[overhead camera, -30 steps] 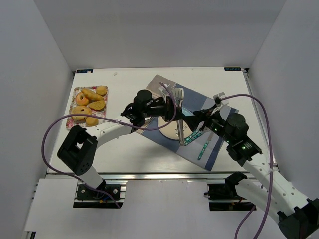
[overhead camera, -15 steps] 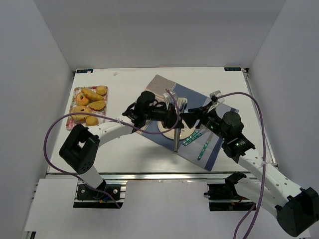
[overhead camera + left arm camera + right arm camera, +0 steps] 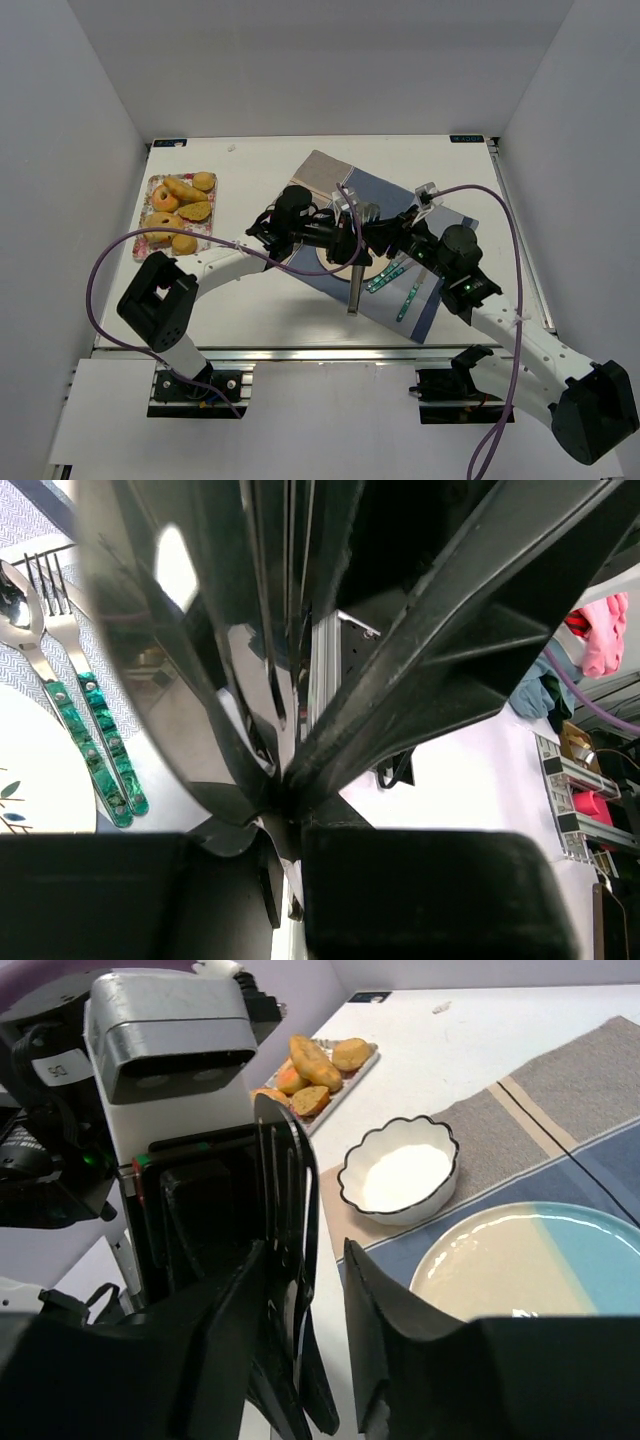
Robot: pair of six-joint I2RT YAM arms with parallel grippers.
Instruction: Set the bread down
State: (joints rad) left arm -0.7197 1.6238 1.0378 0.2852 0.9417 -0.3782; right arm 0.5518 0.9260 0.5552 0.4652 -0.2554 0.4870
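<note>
Bright, even light falls from above in the top view. The white bench point(image 3: 250, 320) and walls look flat, with only soft, faint shadows under the arms. The left wrist view is mostly dark: the glossy spatula point(image 3: 135, 650) fills it, blurred by closeness, with one white glare spot. In the right wrist view the near right fingers point(image 3: 400, 1360) are out of focus, and the plate point(image 3: 500, 1260) shows a mild sheen.

Spatula point(image 3: 287, 1175) between parted right jaws; white bowl point(image 3: 400, 1176) beside plate point(image 3: 530, 1260).
</note>
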